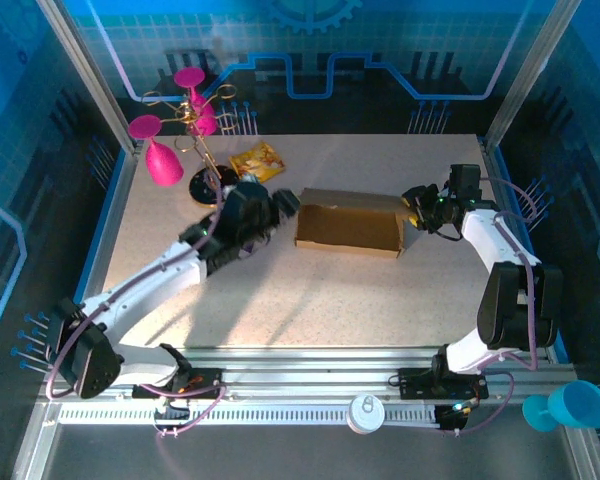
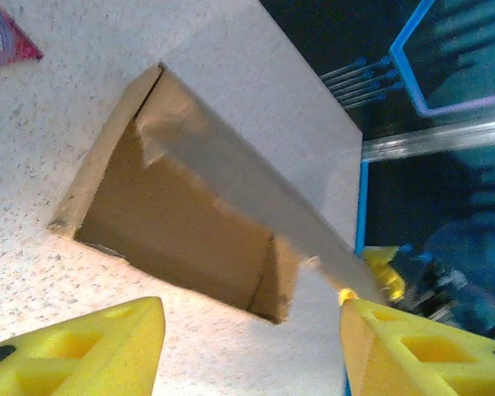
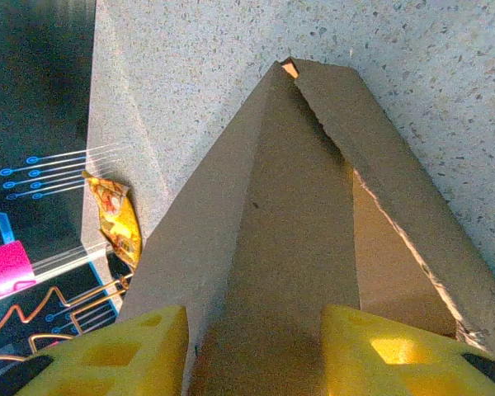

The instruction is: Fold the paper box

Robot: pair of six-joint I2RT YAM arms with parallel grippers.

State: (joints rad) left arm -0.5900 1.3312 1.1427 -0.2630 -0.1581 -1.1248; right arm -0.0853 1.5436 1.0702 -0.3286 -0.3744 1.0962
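The paper box (image 1: pixel 348 222) is a plain brown cardboard piece lying in the middle of the table, partly folded, with its long walls raised. My left gripper (image 1: pixel 285 205) is just off its left end. In the left wrist view the box (image 2: pixel 198 206) shows its hollow inside, and the left gripper (image 2: pixel 252 330) stands open over bare table a little short of it. My right gripper (image 1: pixel 417 205) is at the box's right end. In the right wrist view its yellow fingers (image 3: pixel 148 346) stand apart with a flat cardboard panel (image 3: pixel 272 247) between them; right gripper (image 3: pixel 254 346).
A yellow snack packet (image 1: pixel 257 160) lies behind the box, near the table's back edge (image 3: pixel 115 216). A purple packet's corner (image 2: pixel 4 37) is at the left. A stand with pink glasses (image 1: pixel 185 130) is at the back left. A blue cup (image 1: pixel 570 405) sits off the table, front right.
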